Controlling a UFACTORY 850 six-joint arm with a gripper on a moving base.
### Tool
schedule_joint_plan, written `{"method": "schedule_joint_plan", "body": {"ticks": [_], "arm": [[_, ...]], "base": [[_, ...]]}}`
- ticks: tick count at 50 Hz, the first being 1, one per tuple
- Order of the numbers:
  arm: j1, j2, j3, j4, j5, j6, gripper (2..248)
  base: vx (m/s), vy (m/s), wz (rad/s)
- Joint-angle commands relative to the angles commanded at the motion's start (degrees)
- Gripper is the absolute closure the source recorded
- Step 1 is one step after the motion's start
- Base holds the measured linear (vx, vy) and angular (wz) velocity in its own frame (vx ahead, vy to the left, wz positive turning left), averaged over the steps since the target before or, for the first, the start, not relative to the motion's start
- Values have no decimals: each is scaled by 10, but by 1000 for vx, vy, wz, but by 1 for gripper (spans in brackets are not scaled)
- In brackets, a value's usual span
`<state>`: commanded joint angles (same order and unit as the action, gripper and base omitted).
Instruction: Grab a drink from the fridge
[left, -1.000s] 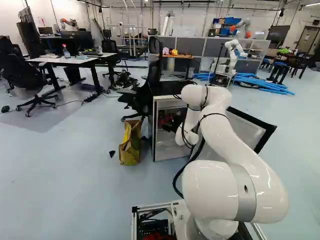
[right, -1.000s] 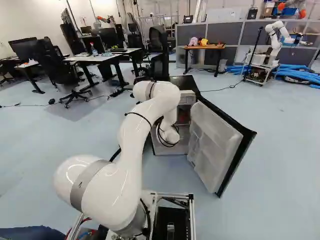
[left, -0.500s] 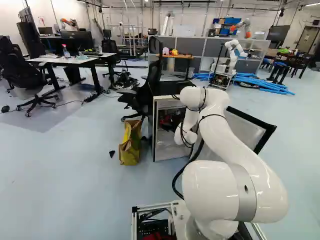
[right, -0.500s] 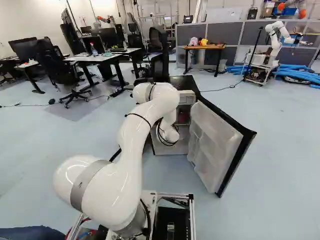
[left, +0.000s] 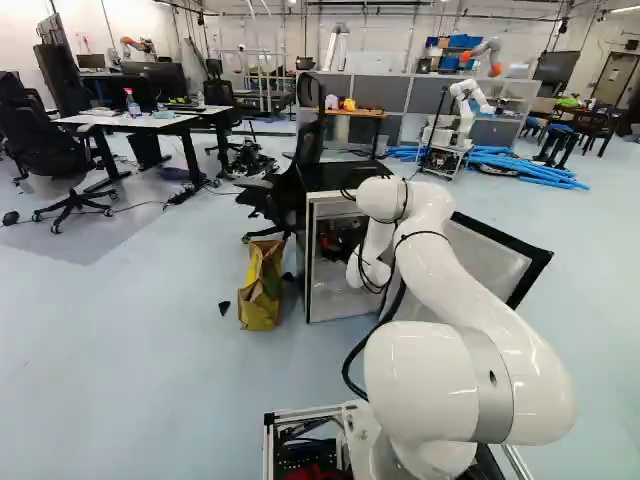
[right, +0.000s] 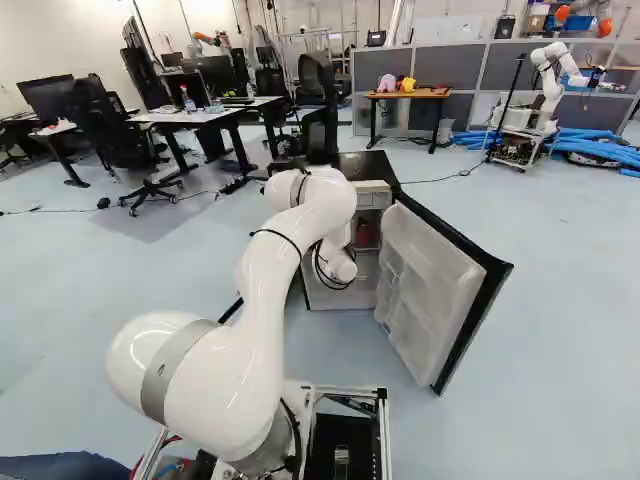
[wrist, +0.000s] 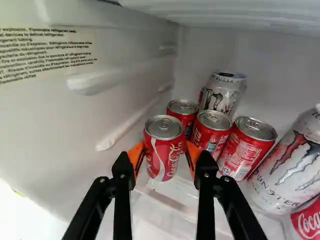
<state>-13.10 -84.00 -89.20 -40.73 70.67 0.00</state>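
"Which way does the red can (wrist: 163, 149) point?"
"Upright, lid on top. The fingers (wrist: 136, 157) clasp it from both sides."
"Where, exactly?"
"Inside the fridge (left: 340, 178), near the side wall (wrist: 115, 90). More red cans (wrist: 212, 131) and a silver one (wrist: 224, 96) stand past it."
"And outside?"
"Blue-grey floor (right: 560, 300) under the fridge, its door (right: 425, 285) wide open, a yellow bag (left: 260, 300) just beside."

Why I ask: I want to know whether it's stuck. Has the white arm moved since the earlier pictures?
Yes, slightly: the upper part of the arm has shifted leftward in the left base view against the fridge, which stays put.
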Motion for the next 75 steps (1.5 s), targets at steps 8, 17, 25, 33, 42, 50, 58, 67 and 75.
{"method": "schedule_joint_plan", "body": {"ticks": [8,17,25,33,42,50,58,67,75], "arm": [[3,-6,-12,0,-2,0,114],[4,-8,-16,0,-2,0,114],[4,-8,-16,0,-2,0,114],[4,-8,-16,0,-2,0,156],[4,-8,-16,0,-2,0,156],[4,-8,-16,0,-2,0,156],[4,-8,-15,0,-2,0,156],[3,-3,-6,0,-2,0,156],[2,5,9,0,-2,0,156]], "base": [[0,0,0],[0,0,0],[0,0,0],[0,0,0],[0,0,0],[0,0,0],[0,0,0],[0,0,0],[0,0,0]]}}
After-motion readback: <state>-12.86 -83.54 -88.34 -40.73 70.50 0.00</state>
